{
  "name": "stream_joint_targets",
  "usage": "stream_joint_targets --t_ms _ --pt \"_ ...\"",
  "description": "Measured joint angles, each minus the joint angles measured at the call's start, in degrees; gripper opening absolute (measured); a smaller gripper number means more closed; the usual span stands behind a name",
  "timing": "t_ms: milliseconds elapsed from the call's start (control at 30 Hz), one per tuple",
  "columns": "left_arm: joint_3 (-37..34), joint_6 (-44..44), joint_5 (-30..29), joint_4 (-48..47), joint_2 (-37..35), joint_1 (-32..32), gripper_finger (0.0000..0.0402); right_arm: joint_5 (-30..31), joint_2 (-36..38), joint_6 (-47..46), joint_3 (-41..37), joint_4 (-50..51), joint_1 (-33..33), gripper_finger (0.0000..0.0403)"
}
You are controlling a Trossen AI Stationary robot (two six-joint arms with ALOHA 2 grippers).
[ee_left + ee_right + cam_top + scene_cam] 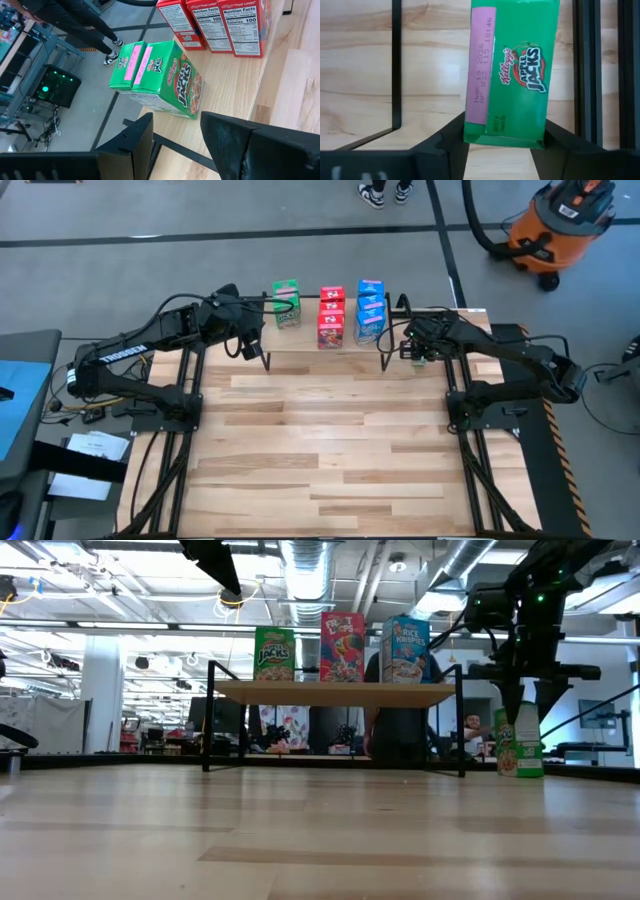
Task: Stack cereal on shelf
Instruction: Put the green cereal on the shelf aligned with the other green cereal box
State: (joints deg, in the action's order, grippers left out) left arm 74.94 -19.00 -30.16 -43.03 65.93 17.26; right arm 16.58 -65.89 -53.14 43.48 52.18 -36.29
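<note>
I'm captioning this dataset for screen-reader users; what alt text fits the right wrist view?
Looking down past the right end effector, a green Apple Jacks cereal box stands between its two dark fingers, top panel and pink date label facing the camera. Below lie the light wooden tabletop and thin black metal shelf legs.
</note>
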Motion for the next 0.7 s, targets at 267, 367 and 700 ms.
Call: stream_joint_targets --t_ms 267,367,700 --pt "0.00 -0.02 0.01 0.00 0.00 0.01 0.0155 -1.39 0.02 -2.61 2.05 4.15 4.29 0.0203" --pt "0.00 0.00 0.01 0.00 0.00 0.01 0.0155 -1.42 0.02 -5.31 3.95 8.21 7.83 0.0203" --pt "0.00 -1.70 -0.07 -1.49 0.00 -0.01 0.0155 -1.49 0.02 -16.78 9.66 15.89 24.05 0.0197"
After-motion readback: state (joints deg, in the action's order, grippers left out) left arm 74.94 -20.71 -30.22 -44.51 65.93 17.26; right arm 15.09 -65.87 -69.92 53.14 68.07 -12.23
